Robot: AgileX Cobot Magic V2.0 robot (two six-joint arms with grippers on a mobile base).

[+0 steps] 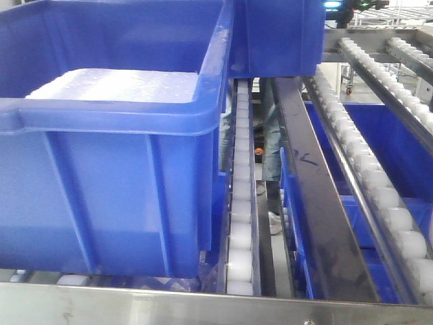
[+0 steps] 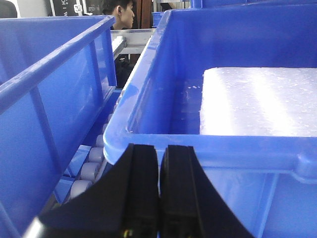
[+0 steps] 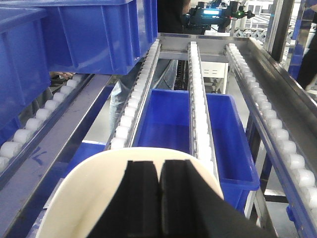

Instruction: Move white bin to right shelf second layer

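The white bin (image 3: 94, 188) fills the bottom of the right wrist view as a cream, rounded shape. My right gripper (image 3: 159, 161) is shut on it, black fingers pressed together over its wall. The bin hangs above the roller rails (image 3: 198, 99) of the right shelf second layer, which run away from me between grey metal rails. The front view shows these rollers (image 1: 379, 189) but neither the bin nor a gripper. My left gripper (image 2: 159, 147) is shut with nothing in it, just before the rim of a blue crate (image 2: 237, 44).
A large blue crate (image 1: 108, 169) holding a white foam slab (image 2: 257, 99) sits on the rollers at left, with another crate (image 2: 49, 99) beside it. A blue crate (image 3: 168, 119) lies on the layer below the rails. A person (image 2: 121, 12) stands behind the rack.
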